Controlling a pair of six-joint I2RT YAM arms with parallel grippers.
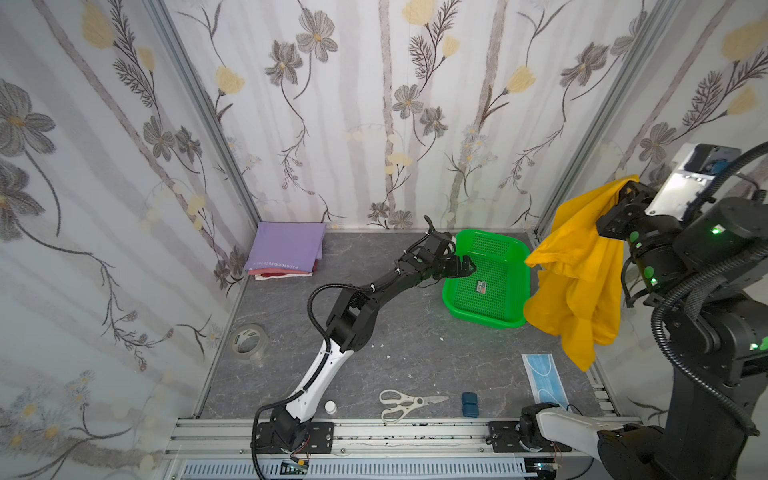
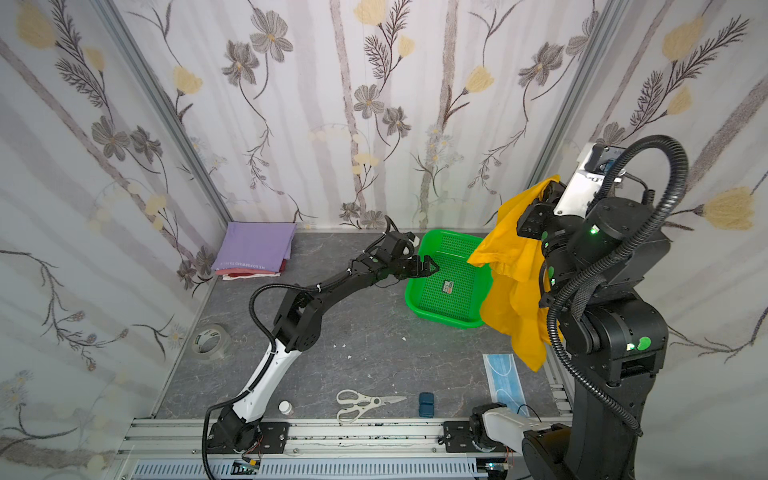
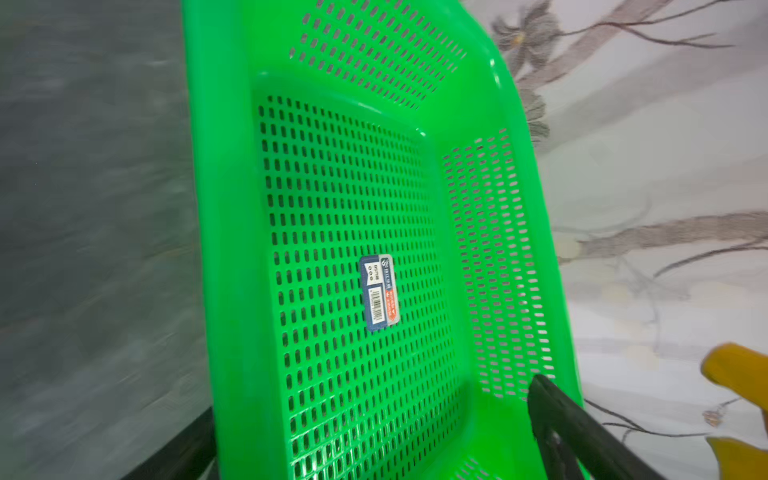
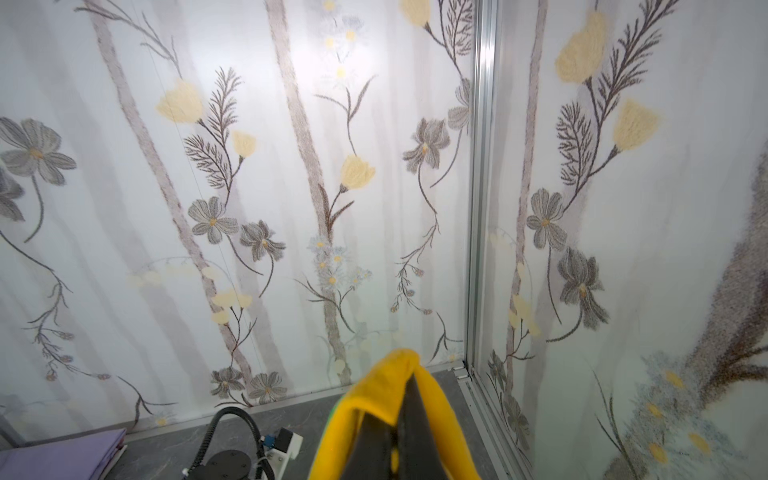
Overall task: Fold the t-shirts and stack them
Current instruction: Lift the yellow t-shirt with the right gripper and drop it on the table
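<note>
at the far left corner of the table (image 1: 415, 353) lies the stack (image 1: 286, 253): a folded lavender shirt (image 1: 286, 245) on top, with a red one (image 1: 284, 272) and a white edge under it. it is pushed against the walls, i think to leave the middle free for folding. the left end effector (image 1: 467, 266) hovers over the left rim of the green basket (image 1: 482, 318), jaws spread wide and holding nothing. the basket has only a label inside, so this arm probably waits to catch a hanging part of the next shirt. at the right, the right end effector (image 1: 623, 195) is pressed together on an edge of the yellow shirt (image 1: 577, 291) and holds it high, beside the basket's right side. the cloth hangs crumpled and, as far as i can tell, touches nothing below. held like this, its weight pulls it long, which should make a corner easier to find.
</note>
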